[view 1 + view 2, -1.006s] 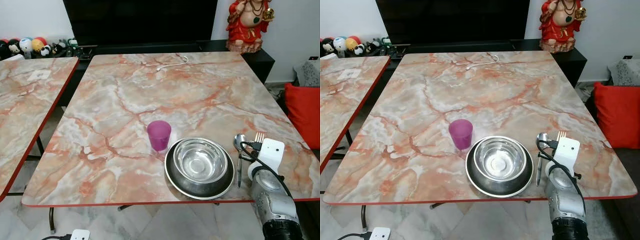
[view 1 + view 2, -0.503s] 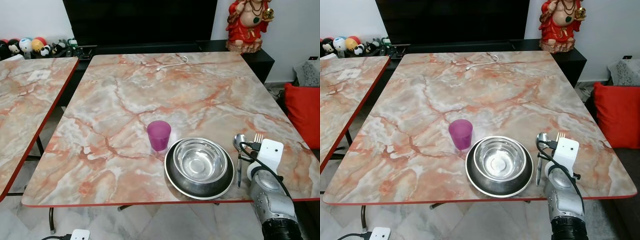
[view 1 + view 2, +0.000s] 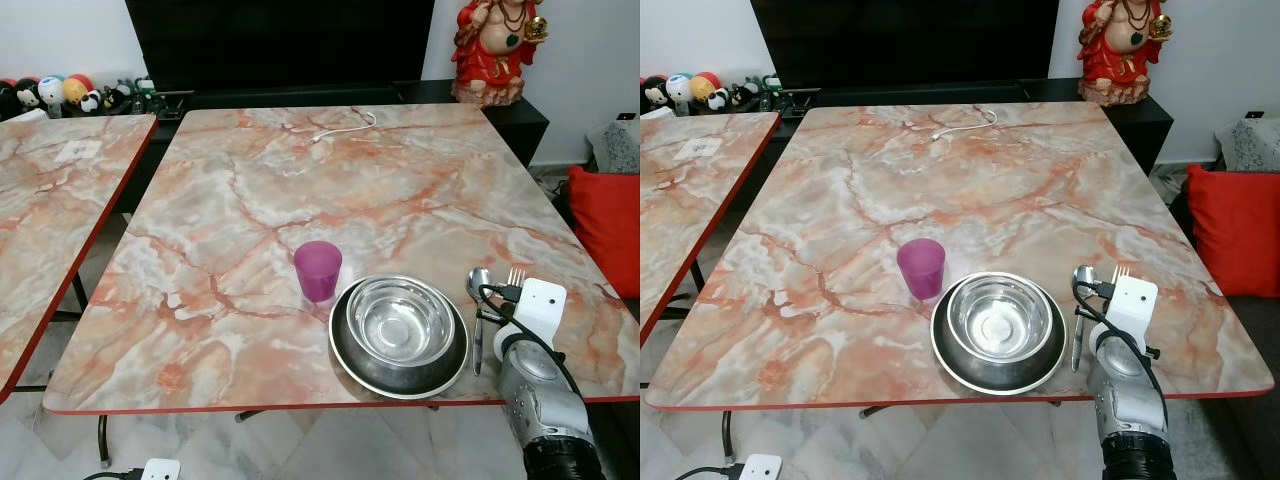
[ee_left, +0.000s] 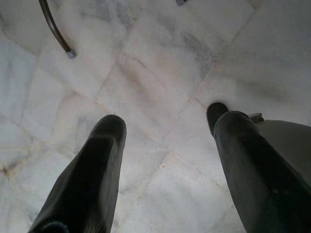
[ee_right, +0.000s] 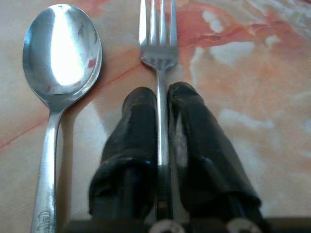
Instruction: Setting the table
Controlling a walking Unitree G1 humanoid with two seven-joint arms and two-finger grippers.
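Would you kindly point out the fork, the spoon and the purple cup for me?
fork [image 5: 157,34], right wrist view, on its tines ahead of the black fingers.
spoon [image 5: 62,48], right wrist view, on the middle of its bowl.
purple cup [image 3: 318,272], left eye view, on its side wall.

A home living room is indicated: marble-patterned dining table [image 3: 300,190], dark television [image 3: 280,40], red figurine [image 3: 495,50], toy balls [image 3: 60,92], red cushion [image 3: 607,225].

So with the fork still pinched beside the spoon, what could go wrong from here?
The right gripper is shut on the fork handle, and the spoon lies close alongside: opening the fingers or pulling back could nudge it askew. If the fork sticks between the fingers, it may drag out of line with the bowl.
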